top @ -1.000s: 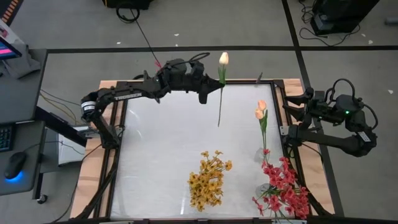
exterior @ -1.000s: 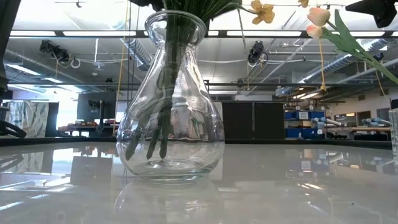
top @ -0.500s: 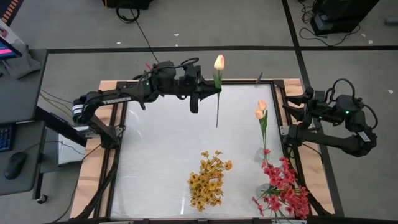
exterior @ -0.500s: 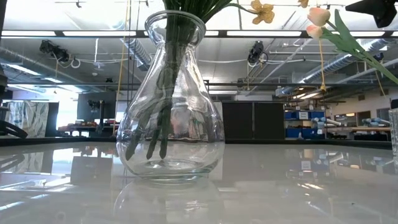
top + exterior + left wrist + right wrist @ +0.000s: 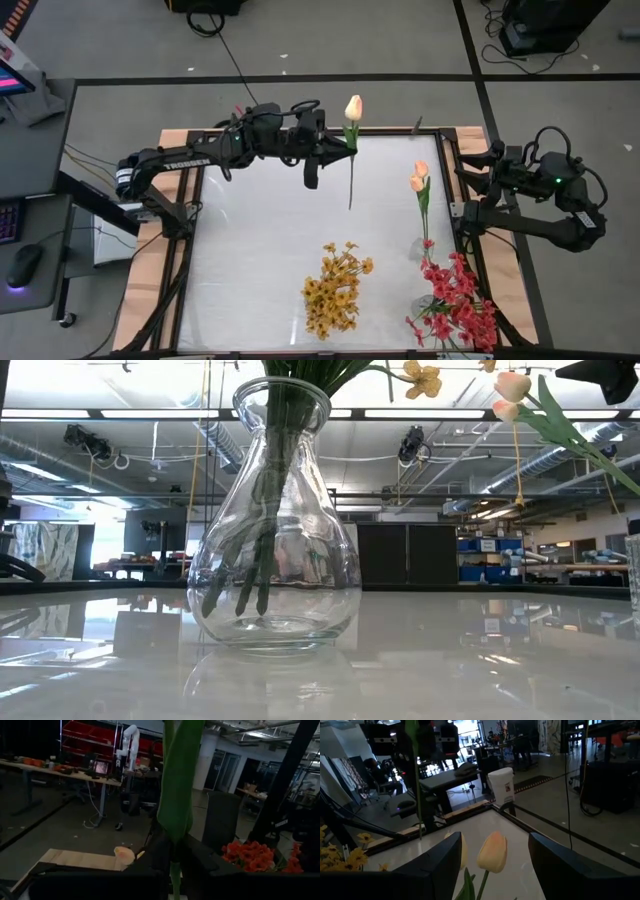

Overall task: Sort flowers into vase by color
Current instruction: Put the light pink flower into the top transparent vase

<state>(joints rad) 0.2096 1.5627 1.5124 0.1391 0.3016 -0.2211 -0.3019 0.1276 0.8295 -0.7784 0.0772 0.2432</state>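
Note:
My left gripper (image 5: 343, 149) hangs over the table's far side, shut on a slim green-stemmed flower with a pale peach bud (image 5: 353, 107). Its long leaf (image 5: 177, 780) rises past the fingers in the left wrist view. A glass vase (image 5: 275, 520) holds the bushy yellow-orange flowers (image 5: 335, 290) by their stems. The red-pink flowers (image 5: 455, 305) stand at the near right. Two peach buds (image 5: 419, 177) stand on stems at the right. My right gripper (image 5: 492, 870) waits open at the right edge, facing those two buds (image 5: 492, 851). My left gripper pinches the flower's stem (image 5: 174, 876) between its two fingers, below the leaf and bud. The fingers lie level and across the stem, reaching in from the table's left. The flower is lifted clear, with its bud above the fingers and its lower end (image 5: 349, 203) hanging free over the table.
The white tabletop (image 5: 260, 230) sits in a wooden frame (image 5: 150, 280). The right arm (image 5: 540, 200) is folded up beyond the right edge. A desk with a mouse (image 5: 22, 265) stands to the left of the table.
My left gripper has carried the peach flower a little toward the table's near side and upward, rolling slightly so the stem turned with it. In the last half second it has nearly come to rest. The flower stays clear of the table.

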